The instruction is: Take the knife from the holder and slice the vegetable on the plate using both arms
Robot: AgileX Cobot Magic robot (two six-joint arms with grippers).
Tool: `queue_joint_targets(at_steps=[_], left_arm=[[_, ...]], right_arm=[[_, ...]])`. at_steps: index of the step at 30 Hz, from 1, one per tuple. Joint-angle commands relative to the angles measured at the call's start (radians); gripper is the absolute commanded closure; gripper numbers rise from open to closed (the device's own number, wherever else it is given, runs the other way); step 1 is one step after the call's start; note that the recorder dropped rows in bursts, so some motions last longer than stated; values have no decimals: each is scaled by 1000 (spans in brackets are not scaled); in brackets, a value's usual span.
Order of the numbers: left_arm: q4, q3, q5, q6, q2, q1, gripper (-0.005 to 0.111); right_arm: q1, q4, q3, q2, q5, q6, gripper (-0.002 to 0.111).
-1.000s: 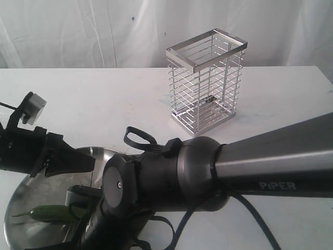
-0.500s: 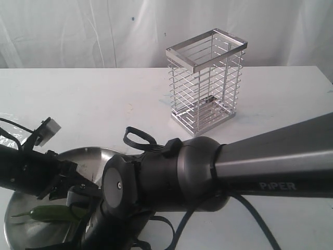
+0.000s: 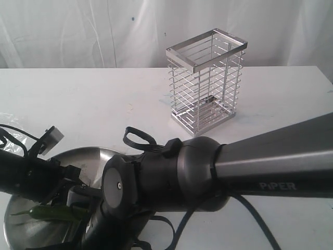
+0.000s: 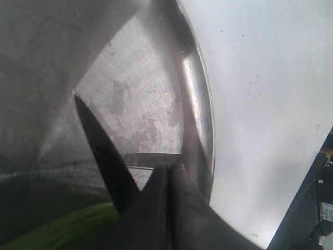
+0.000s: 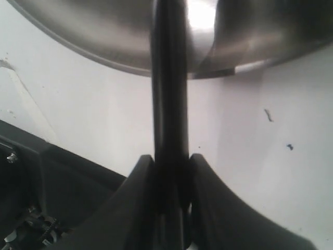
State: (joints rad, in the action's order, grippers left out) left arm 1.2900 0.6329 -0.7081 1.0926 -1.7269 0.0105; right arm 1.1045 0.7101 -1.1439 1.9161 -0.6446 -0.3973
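The wire holder [image 3: 206,83] stands upright at the back of the table with nothing in it. The steel plate [image 3: 96,155] lies at the front left, and the green vegetable [image 3: 44,212] rests on it. My left gripper [image 3: 70,179] is low over the plate, just above the vegetable. In the left wrist view its fingers [image 4: 179,179] are pressed together, with the vegetable [image 4: 57,232] beside them and the knife's dark pointed blade [image 4: 99,146] over the plate [image 4: 200,114]. My right gripper [image 5: 169,159] is shut on the knife [image 5: 169,88], which reaches over the plate's rim [image 5: 104,47].
My right arm [image 3: 234,172] fills the foreground of the exterior view and hides the plate's right side and the right gripper. White table [image 3: 93,99] surrounds the plate, and a white curtain [image 3: 78,31] hangs behind. A dark base edge [image 5: 31,172] lies beside the right gripper.
My left arm has come down, from above the plate's rim to low over the vegetable. The right arm and the holder have not moved.
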Motion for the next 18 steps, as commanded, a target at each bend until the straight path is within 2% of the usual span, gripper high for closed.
queue_joint_targets(at_steps=[1, 7, 18], left_arm=[[-7, -8, 38, 4, -2, -3, 107], [-26, -17, 86, -16, -32, -3, 107], [-9, -17, 86, -24, -58, -3, 107]], right_arm=[[1, -9, -6, -6, 3, 1, 104], [1, -9, -6, -6, 3, 1, 104], [1, -9, -6, -4, -5, 1, 104]])
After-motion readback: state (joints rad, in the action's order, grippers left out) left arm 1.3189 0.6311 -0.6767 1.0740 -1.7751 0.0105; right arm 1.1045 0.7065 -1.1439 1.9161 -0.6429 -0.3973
